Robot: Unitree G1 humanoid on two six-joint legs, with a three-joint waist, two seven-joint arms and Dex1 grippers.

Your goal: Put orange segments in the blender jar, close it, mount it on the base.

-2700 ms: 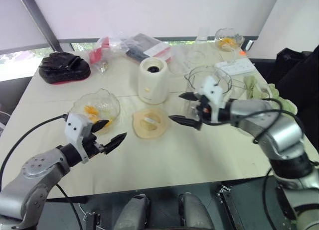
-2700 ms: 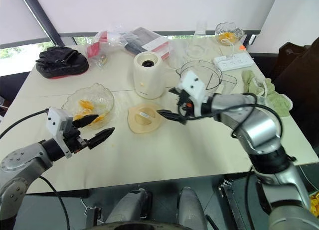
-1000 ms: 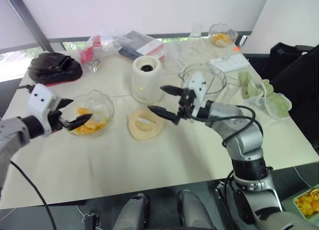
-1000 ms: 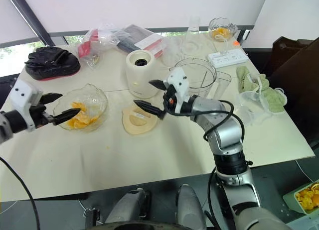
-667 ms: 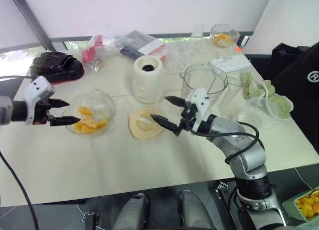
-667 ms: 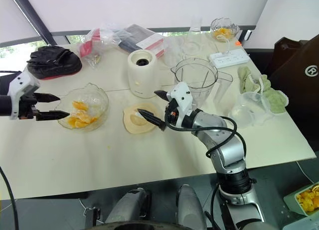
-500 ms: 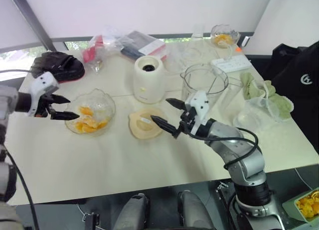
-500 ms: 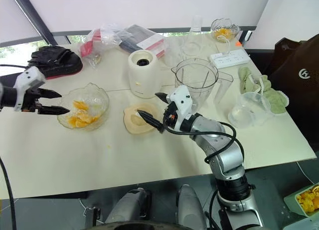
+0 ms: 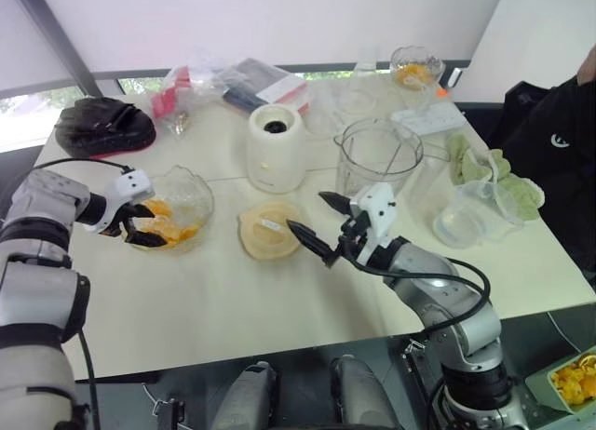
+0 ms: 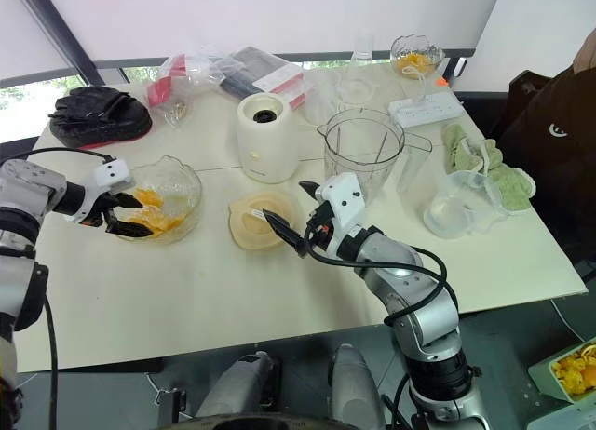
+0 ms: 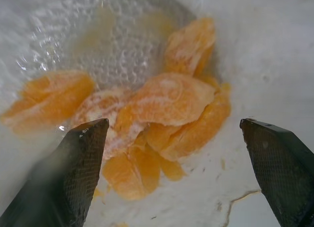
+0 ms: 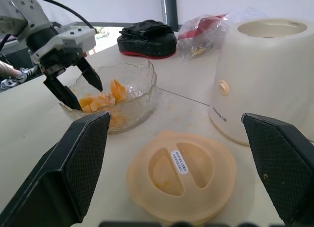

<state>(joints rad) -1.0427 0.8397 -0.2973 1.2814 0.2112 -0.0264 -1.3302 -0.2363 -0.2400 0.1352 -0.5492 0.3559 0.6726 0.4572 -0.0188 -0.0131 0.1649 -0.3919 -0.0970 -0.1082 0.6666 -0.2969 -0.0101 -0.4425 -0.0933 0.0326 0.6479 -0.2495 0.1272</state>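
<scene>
Several orange segments (image 11: 162,119) lie heaped in a scalloped glass bowl (image 9: 191,195) on the robot's left side of the worktop (image 9: 214,300). The left gripper (image 9: 140,223) reaches into that bowl from its outer rim, pointing down at the fruit, with its 2 black fingers (image 11: 78,173) spread wide on either side of the pile and nothing between them; the wrist view shows the segments lying between the fingertips, not yet pinched. The right gripper (image 9: 317,223) hovers above the worktop near the middle, also wide open and empty, its tips well above the table by the right edge of a flat beige lid (image 12: 182,175). The base (image 9: 276,148) stands just behind the lid, its dark socket facing up. The blender jar (image 10: 364,151) stands upright to the right of the base, just behind the right gripper, well apart from the bowl. 1 more small glass bowl (image 9: 414,67) with fruit sits at the far edge.
</scene>
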